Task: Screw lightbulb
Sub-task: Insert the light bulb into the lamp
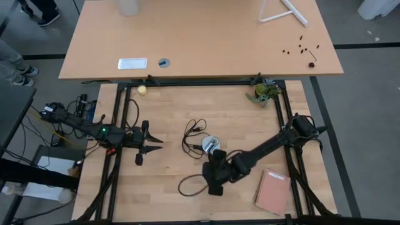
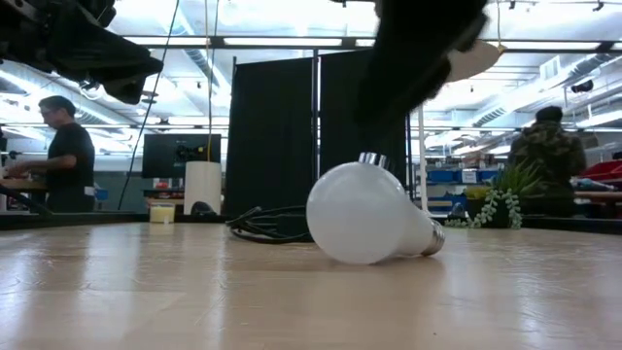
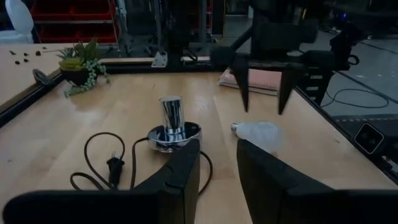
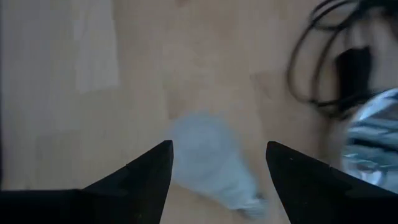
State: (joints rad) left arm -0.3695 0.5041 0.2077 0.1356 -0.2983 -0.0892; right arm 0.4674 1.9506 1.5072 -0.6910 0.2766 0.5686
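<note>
The white frosted lightbulb [image 2: 364, 226] lies on its side on the wooden table, with its silvery screw base [image 2: 433, 240] toward the right of the low view. It also shows in the left wrist view [image 3: 258, 132] and the right wrist view [image 4: 208, 163]. The silver socket disc [image 3: 174, 132] with its black cord stands just behind it. My right gripper [image 3: 263, 109] hangs open just above the bulb, fingers pointing down, one on either side and clear of it; it also shows in the high view [image 1: 217, 167]. My left gripper [image 1: 150, 145] is open and empty at the table's left.
The black cord [image 1: 190, 134] loops on the table left of the socket. A reddish notebook [image 1: 273, 190] lies at the near right. A small potted plant [image 1: 265, 92] stands at the far right corner. People stand in the room beyond the table [image 2: 66, 156].
</note>
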